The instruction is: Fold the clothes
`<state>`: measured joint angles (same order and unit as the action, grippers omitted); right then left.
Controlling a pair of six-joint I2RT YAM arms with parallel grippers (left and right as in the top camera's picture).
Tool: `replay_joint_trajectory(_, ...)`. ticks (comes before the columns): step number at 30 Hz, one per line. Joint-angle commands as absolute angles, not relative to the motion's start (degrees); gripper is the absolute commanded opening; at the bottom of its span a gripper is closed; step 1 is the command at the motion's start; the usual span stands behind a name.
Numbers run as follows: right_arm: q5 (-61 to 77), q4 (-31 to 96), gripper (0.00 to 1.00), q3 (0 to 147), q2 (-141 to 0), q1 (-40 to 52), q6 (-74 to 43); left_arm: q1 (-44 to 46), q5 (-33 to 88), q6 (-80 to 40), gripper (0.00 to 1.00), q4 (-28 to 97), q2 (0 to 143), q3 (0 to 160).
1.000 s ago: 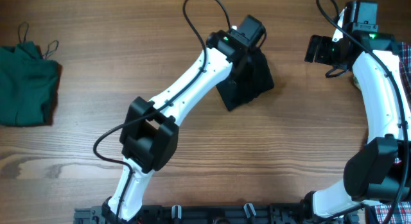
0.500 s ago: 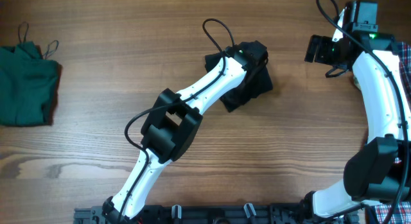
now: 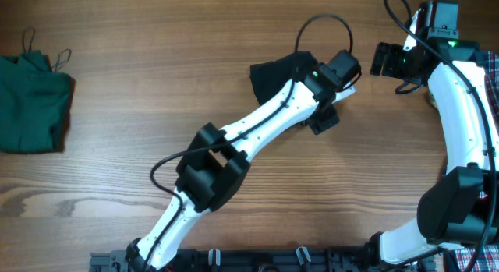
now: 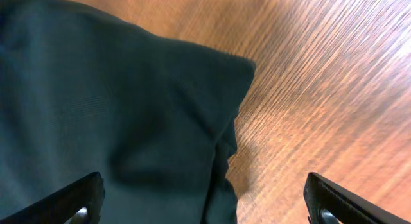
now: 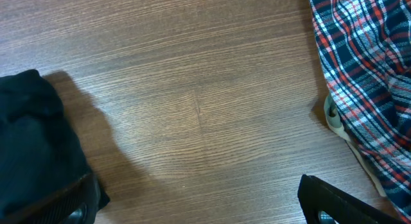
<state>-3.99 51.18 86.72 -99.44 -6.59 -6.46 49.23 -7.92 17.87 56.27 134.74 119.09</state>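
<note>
Folding tip, next grab
Pinch one clean edge of the black shirt (image 3: pixel 269 75) with the wide-open left pincer (image 4: pixel 205 199), keep low; right pincer (image 5: pixel 199 199) equally wide, empty.

Black shirt (image 3: pixel 273 74) largely under the left arm (image 3: pixel 265 122), plaid shirt (image 5: pixel 366 63) and green top (image 3: pixel 27 104) cut by picture edges.

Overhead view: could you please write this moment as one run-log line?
left hand: open, over black shirt | right hand: open, empty, near plaid shirt | green top: far left, apart from both hands
</note>
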Motion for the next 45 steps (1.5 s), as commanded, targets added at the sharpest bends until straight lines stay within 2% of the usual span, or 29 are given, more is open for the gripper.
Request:
replay_joint_trajectory(1, -4.8, 51.0, 1.00, 87.3, -98.5, -6.6, -7.5, 49.0, -12.1, 22.1, 1.00, 55.7, 137.7, 118.8)
replay_joint_trajectory(15, -4.7, 51.0, 1.00, 87.3, -98.5, -6.6, -7.5, 48.4, -11.7, 22.1, 0.99, 55.1, 147.0, 118.7)
replay_joint_trajectory(18, -4.7, 51.0, 1.00, 87.3, -98.5, -6.6, -7.5, 48.3, -16.6, 22.1, 0.81, 55.1, 147.0, 118.7)
replay_joint_trajectory(19, -4.7, 51.0, 1.00, 87.3, -98.5, -6.6, -7.5, 48.3, -18.3, 22.1, 0.73, 55.1, 147.0, 118.7)
replay_joint_trajectory(20, -4.8, 51.0, 1.00, 87.3, -98.5, -6.6, -7.5, 48.3, -18.9, 22.1, 0.61, 55.1, 147.0, 118.7)
replay_joint_trajectory(22, -4.7, 51.0, 1.00, 87.3, -98.5, -6.6, -7.5, 48.3, -19.1, 22.1, 0.46, 55.1, 147.0, 118.7)
replay_joint_trajectory(23, -4.7, 51.0, 1.00, 87.3, -98.5, -6.6, -7.5, 48.4, -19.1, 22.1, 0.23, 55.1, 147.0, 118.7)
replay_joint_trajectory(25, -4.7, 51.0, 1.00, 87.3, -98.5, -6.6, -7.5, 48.4, -19.1, 22.1, 0.04, 55.2, 147.0, 118.7)
replay_joint_trajectory(29, -4.7, 51.0, 1.00, 87.3, -98.5, -6.6, -7.5, 49.1, -22.7, 21.2, 0.04, 57.0, 146.2, 118.8)
replay_joint_trajectory(33, -4.7, 51.0, 1.00, 87.3, -98.5, -6.6, -7.5, 46.6, -23.3, 13.0, 0.04, 54.8, 140.3, 119.4)
replay_joint_trajectory(39, -4.7, 51.0, 1.00, 87.3, -98.5, -6.6, -7.5, 39.7, -32.5, 13.3, 0.04, 53.2, 134.5, 119.4)
replay_joint_trajectory(45, -4.8, 51.0, 1.00, 87.3, -98.5, -6.6, -7.5, 32.9, -35.1, 20.9, 0.04, 48.4, 133.2, 119.4)
